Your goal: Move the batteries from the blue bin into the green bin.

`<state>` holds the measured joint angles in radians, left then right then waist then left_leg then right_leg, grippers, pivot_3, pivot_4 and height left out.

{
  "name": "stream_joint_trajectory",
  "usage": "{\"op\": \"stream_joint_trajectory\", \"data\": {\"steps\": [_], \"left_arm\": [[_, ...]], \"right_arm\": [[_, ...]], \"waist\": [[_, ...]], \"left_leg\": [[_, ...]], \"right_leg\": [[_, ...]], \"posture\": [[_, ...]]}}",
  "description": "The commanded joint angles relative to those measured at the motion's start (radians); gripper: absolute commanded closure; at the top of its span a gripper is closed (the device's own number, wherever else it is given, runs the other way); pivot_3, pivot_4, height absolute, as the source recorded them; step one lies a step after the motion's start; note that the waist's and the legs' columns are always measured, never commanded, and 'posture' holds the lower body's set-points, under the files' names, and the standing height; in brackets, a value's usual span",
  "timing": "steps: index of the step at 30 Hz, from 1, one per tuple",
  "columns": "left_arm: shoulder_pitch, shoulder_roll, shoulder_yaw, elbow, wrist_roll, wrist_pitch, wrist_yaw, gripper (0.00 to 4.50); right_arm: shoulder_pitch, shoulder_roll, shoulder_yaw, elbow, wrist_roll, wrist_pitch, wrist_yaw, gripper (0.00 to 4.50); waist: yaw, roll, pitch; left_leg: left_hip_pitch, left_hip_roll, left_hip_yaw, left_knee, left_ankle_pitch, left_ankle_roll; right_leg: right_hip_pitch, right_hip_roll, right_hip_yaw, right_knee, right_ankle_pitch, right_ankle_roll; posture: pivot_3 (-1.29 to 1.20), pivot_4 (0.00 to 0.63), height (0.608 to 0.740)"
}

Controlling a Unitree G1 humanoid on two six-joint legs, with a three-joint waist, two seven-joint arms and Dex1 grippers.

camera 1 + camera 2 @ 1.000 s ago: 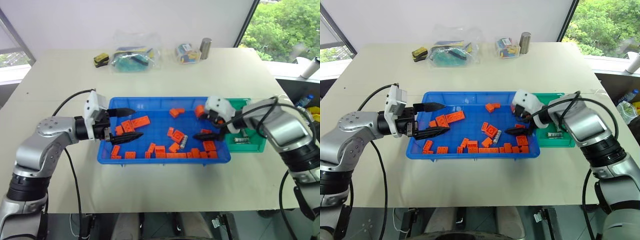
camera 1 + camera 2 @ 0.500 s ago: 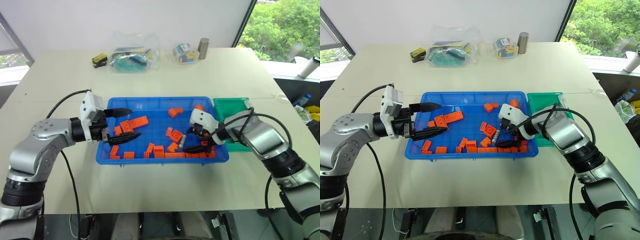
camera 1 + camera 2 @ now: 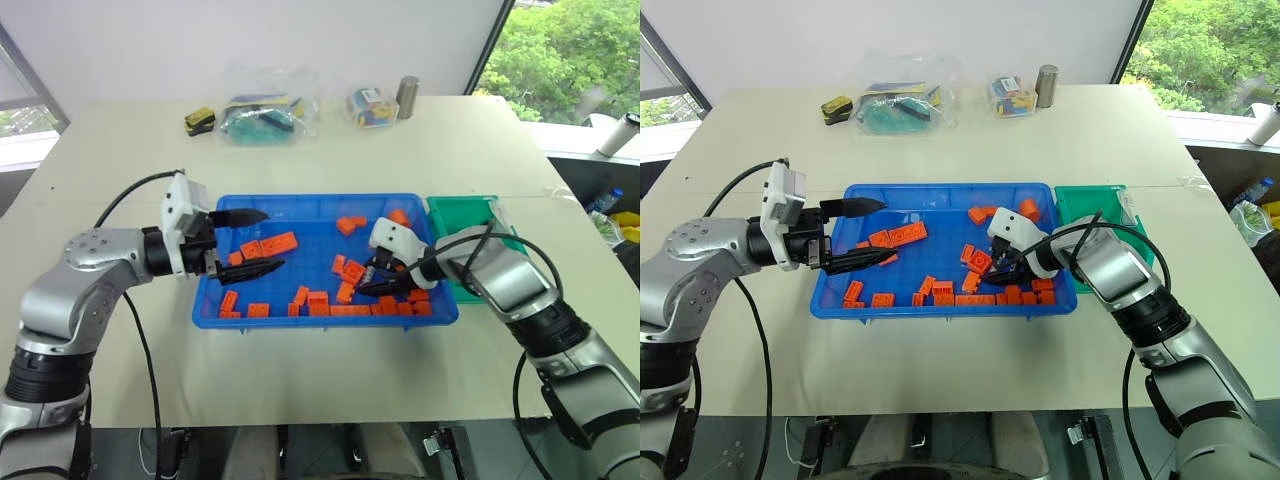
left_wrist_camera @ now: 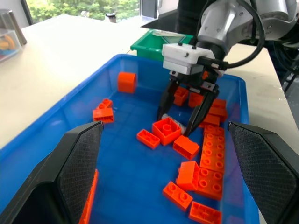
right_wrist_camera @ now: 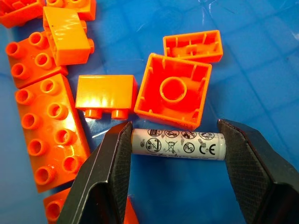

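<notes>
Left gripper (image 3: 247, 243) spread wide, empty, over left end of blue bin (image 3: 300, 205). Right gripper (image 5: 175, 149) narrowed, fingertips touching both ends of battery (image 5: 178, 145) lying on bin floor among orange bricks (image 5: 173, 90). Green bin (image 3: 455, 213) just beside blue bin's right end.

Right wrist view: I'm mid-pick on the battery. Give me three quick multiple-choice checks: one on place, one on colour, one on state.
1. The battery lies:
A) on top of a brick
B) on the floor of the blue bin, beside an upturned brick
C) outside any bin

2. The bricks around it are:
A) yellow
B) orange
C) green

3. The right tool:
A) holds a brick
B) hangs open, clear of everything
C) has a jaw at each end of the battery

Key: B, blue floor shows under it; B, every brick is orange; C, the battery spans the gap between the jaws.
</notes>
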<state>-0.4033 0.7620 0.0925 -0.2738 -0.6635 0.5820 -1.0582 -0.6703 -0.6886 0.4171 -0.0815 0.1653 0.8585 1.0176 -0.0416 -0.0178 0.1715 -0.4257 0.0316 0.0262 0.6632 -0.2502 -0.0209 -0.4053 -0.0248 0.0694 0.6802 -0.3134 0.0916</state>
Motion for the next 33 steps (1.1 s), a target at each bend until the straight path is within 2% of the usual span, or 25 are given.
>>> {"op": "stream_joint_trajectory", "data": {"steps": [1, 9, 14, 18, 22, 23, 26, 29, 33], "left_arm": [[-0.026, -0.003, 0.001, 0.009, 0.001, -0.014, -0.011, 0.0], [-0.029, -0.017, -0.012, 0.019, 0.009, -0.023, -0.026, 0.0], [-0.04, -0.017, -0.015, 0.043, 0.017, -0.029, -0.04, 0.0], [-0.042, -0.018, -0.029, 0.056, 0.033, -0.04, -0.056, 0.0], [-0.056, -0.022, -0.036, 0.071, 0.039, -0.042, -0.063, 0.0], [-0.063, -0.021, -0.036, 0.076, 0.039, -0.04, -0.065, 0.0], [-0.075, -0.016, -0.029, 0.089, 0.039, -0.034, -0.071, 0.0], [-0.078, 0.001, -0.002, 0.113, 0.036, -0.029, -0.072, 0.0], [-0.047, 0.075, 0.091, 0.153, 0.019, -0.028, -0.094, 0.0]], "right_arm": [[-0.007, -0.019, -0.067, -0.082, 0.043, 0.046, 0.006, 2.24], [-0.159, -0.068, -0.38, -0.073, 0.187, 0.256, -0.049, 2.24], [-0.047, -0.238, -0.48, -0.021, 0.131, 0.163, -0.086, 2.24], [0.034, -0.265, -0.534, 0.039, 0.117, 0.124, -0.15, 2.24], [0.083, -0.248, -0.549, 0.067, 0.103, 0.072, -0.2, 0.26], [0.082, -0.238, -0.552, 0.079, 0.104, 0.057, -0.21, 0.02], [0.077, -0.227, -0.567, 0.107, 0.124, 0.007, -0.206, 0.02], [0.094, -0.264, -0.601, 0.128, 0.171, -0.087, -0.101, 0.02], [0.179, -0.397, -0.674, 0.195, 0.219, -0.351, 0.205, 0.02]], "waist": [[0.0, 0.0, 0.0], [0.003, 0.0, 0.0], [0.021, 0.0, 0.0], [0.02, 0.0, 0.0], [0.017, 0.0, 0.0], [0.016, 0.0, 0.0], [0.019, 0.0, 0.0], [0.022, 0.0, 0.0], [0.027, 0.0, 0.001]], "left_leg": [[0.0, 0.0, 0.0, 0.0, 0.0, 0.0], [0.0, 0.0, 0.0, 0.0, 0.0, 0.0], [-0.001, 0.0, 0.0, 0.0, 0.0, 0.0], [0.0, 0.0, 0.002, 0.0, 0.0, 0.0], [0.0, 0.0, 0.002, 0.0, 0.0, 0.0], [0.0, 0.0, 0.001, 0.0, 0.0, 0.0], [0.0, 0.0, 0.002, 0.0, 0.0, 0.0], [0.0, 0.0, 0.002, 0.0, 0.0, 0.0], [-0.001, 0.0, 0.001, 0.0, 0.0, 0.0]], "right_leg": [[0.0, 0.0, 0.0, 0.0, 0.0, 0.0], [-0.001, -0.001, 0.0, 0.0, 0.0, 0.0], [0.0, -0.001, 0.0, -0.001, 0.0, 0.0], [0.0, 0.0, 0.001, -0.001, 0.0, 0.0], [-0.001, 0.002, 0.002, 0.0, 0.0, 0.0], [-0.001, 0.002, 0.002, 0.0, 0.0, 0.0], [-0.001, 0.002, 0.002, 0.0, 0.0, 0.0], [-0.001, 0.002, 0.002, 0.0, 0.0, 0.0], [-0.001, 0.002, 0.001, 0.0, -0.001, 0.001]], "posture": [[0.0, 0.15, 0.74], [0.0, 0.15, 0.74], [0.0, 0.15, 0.74], [0.0, 0.15, 0.74], [0.0, 0.15, 0.74], [0.0, 0.15, 0.74], [0.0, 0.15, 0.74], [0.0, 0.15, 0.74], [0.0, 0.15, 0.74]]}}
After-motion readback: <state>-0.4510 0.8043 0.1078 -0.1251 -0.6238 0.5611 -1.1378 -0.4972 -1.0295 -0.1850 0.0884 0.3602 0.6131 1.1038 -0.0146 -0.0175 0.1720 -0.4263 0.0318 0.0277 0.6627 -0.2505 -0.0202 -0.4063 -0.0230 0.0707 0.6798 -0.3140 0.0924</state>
